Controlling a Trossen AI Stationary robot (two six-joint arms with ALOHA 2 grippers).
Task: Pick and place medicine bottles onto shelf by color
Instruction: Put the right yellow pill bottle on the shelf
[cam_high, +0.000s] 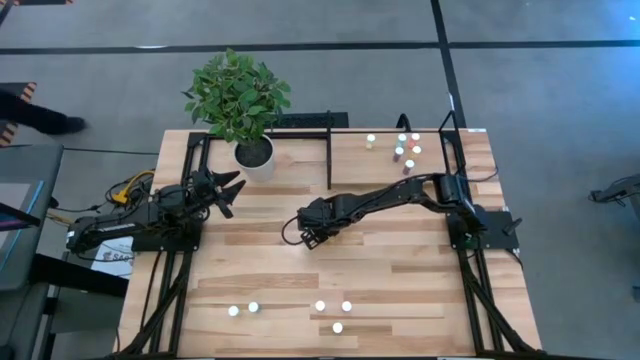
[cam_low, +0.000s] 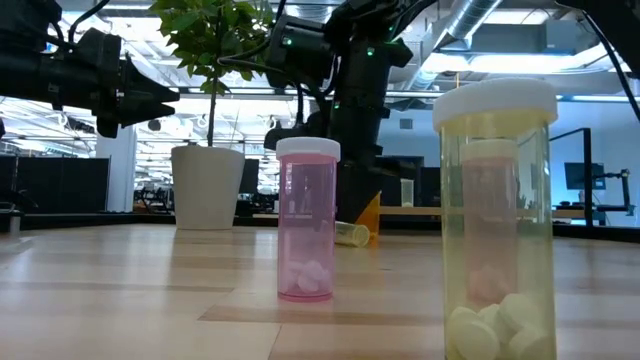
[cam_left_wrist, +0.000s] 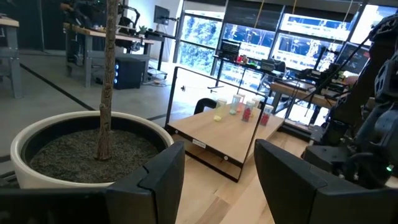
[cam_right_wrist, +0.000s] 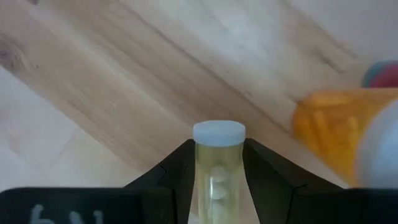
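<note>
Part sorted: several bottles (cam_high: 405, 150) on shelf (cam_high: 350, 160); six (cam_high: 320, 306) remain on table; right gripper (cam_right_wrist: 219, 180) pinches a greenish bottle (cam_right_wrist: 219, 162); left gripper (cam_left_wrist: 217, 180) spread, idle by the plant pot (cam_left_wrist: 87, 146).

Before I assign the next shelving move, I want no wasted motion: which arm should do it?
Right: its pincer is shut on a yellowish bottle mid-table; the left pincer is open by the pot.

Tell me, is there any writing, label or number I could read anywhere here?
None reads clearly.
Right gripper, shut on a yellowish bottle: pale marks on its body, cut off, unreadable.
Paper beneath the left arm: dark print, too small.
Pink bottle: no label visible.
</note>
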